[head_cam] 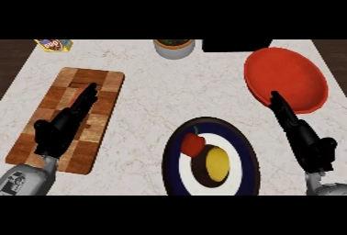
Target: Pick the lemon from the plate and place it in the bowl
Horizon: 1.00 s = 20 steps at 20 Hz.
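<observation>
Lemon (218,163) sits on the plate (177,176), both hands off it.

It lies on the dark centre of the blue-rimmed plate, right beside a red pepper (193,144). The right hand (301,135) has straight fingers pressed together, tips at the near rim of the red bowl (284,73), holding nothing. The left hand (64,124) lies flat over the wooden cutting board (102,82), fingers straight too. At the back of the marble worktop (156,92): a small potted plant (174,47) and a snack bag (54,45).

bare counter (152,96) between cutting board (71,117) and plate (177,151), red pepper (193,143) crowding lemon (217,162)
</observation>
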Tool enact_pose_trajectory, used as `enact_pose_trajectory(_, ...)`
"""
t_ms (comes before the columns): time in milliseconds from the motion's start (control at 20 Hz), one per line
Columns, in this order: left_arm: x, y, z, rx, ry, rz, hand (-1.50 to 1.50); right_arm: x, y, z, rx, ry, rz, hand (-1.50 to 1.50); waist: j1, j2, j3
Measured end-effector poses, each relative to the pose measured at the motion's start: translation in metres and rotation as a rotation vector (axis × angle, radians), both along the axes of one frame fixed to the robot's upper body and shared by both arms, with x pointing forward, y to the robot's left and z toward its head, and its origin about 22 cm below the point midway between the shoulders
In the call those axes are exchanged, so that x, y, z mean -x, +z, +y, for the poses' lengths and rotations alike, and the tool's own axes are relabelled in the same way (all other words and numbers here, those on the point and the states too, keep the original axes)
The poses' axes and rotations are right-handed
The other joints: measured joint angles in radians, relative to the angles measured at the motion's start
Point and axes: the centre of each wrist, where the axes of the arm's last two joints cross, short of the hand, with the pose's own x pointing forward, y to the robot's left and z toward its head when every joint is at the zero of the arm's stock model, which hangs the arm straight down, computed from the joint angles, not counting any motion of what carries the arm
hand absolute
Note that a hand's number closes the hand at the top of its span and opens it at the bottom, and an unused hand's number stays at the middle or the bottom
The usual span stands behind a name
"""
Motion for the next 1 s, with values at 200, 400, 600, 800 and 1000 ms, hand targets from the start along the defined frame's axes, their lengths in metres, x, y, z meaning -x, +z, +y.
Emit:
enact_pose_trajectory(200, -0.001, 0.012, 0.01, 0.088, 0.055, -0.072, 0.0, 0.002, 0.002, 0.018, -0.095, -0.156, -0.005, -1.5, 0.004, 0.011, -0.014)
enact_pose_trajectory(400, -0.004, 0.019, 0.013, 0.206, 0.115, -0.136, 0.0, 0.012, -0.017, 0.004, 0.021, -0.409, 0.074, -1.5, -0.004, 0.021, -0.033)
enact_pose_trajectory(600, -0.001, 0.02, 0.017, 0.303, 0.147, -0.148, 0.0, 0.029, -0.038, 0.008, 0.083, -0.706, 0.113, -1.5, -0.007, 0.019, -0.03)
enact_pose_trajectory(800, 0.003, 0.024, 0.023, 0.355, 0.149, -0.156, 0.0, 0.035, -0.039, 0.025, 0.203, -0.835, 0.064, -1.5, 0.002, 0.02, -0.028)
enact_pose_trajectory(1000, 0.001, 0.027, 0.024, 0.371, 0.148, -0.159, 0.0, 0.027, -0.02, 0.019, 0.367, -0.809, 0.13, -1.5, 0.004, 0.022, -0.028)
